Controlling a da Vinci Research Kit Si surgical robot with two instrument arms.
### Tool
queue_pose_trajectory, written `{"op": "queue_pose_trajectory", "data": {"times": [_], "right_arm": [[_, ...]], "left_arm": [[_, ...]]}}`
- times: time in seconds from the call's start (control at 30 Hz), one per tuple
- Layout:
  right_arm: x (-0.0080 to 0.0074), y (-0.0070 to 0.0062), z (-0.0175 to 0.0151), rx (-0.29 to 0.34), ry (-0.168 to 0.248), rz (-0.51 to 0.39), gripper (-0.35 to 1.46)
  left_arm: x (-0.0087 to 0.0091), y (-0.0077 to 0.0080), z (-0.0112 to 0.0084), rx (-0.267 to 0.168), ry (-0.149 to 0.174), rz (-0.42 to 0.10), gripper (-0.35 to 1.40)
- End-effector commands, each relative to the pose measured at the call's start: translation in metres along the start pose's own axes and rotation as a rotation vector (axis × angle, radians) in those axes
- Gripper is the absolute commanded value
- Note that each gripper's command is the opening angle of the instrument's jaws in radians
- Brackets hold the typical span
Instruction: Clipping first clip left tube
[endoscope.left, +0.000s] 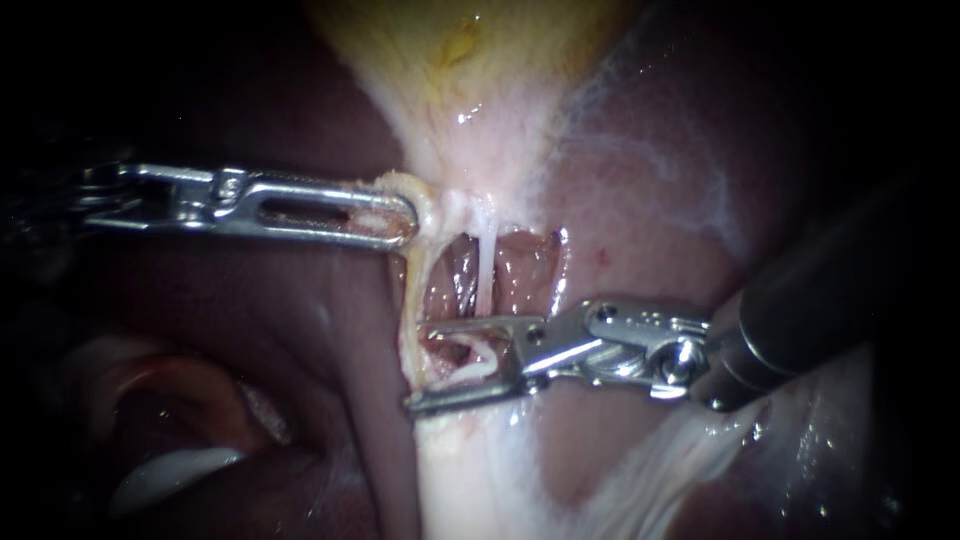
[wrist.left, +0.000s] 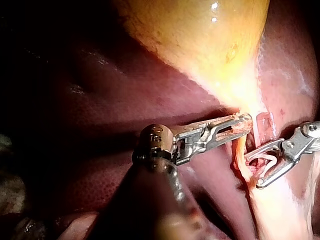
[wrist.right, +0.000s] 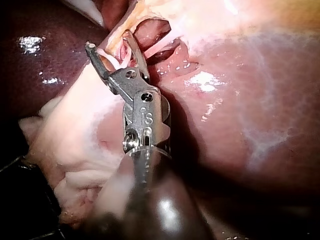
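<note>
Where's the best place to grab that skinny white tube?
Probably the bare middle of the thin white tube, where it stands free in the opening. Come from the right, crosswise: the left instrument, shut on the tissue edge, blocks the other side.

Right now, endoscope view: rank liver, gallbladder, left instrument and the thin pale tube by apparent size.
1. liver, fills most of the view
2. gallbladder, though only its lower end shows
3. left instrument, counting the metal part in view
4. thin pale tube, clearly the slimmest
</note>
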Motion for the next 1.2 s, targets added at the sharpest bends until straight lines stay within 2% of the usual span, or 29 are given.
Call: {"op": "queue_pose_trajectory", "data": {"times": [0.03,0.3,0.53,0.77,1.2], "right_arm": [[-0.0001,0.0001,-0.0002,-0.002,0.0,0.0,0.44],[-0.0006,0.0015,-0.0008,-0.017,0.002,0.0,0.44],[-0.0004,0.0012,-0.0002,-0.016,0.002,-0.001,0.44],[-0.0007,0.0018,-0.0004,-0.019,0.002,-0.001,0.44],[-0.0007,0.0018,0.0003,-0.02,0.001,-0.003,0.45]], "left_arm": [[0.0,-0.0001,0.0,0.0,0.0,0.0,-0.35],[-0.0001,-0.0002,0.0,0.0,0.0,0.0,-0.35],[0.0,-0.0004,0.0,-0.001,0.0,-0.001,-0.35],[-0.0001,-0.0007,0.0001,-0.001,-0.001,-0.001,-0.35],[0.0,-0.0008,0.0002,-0.002,-0.001,-0.001,-0.35]]}}
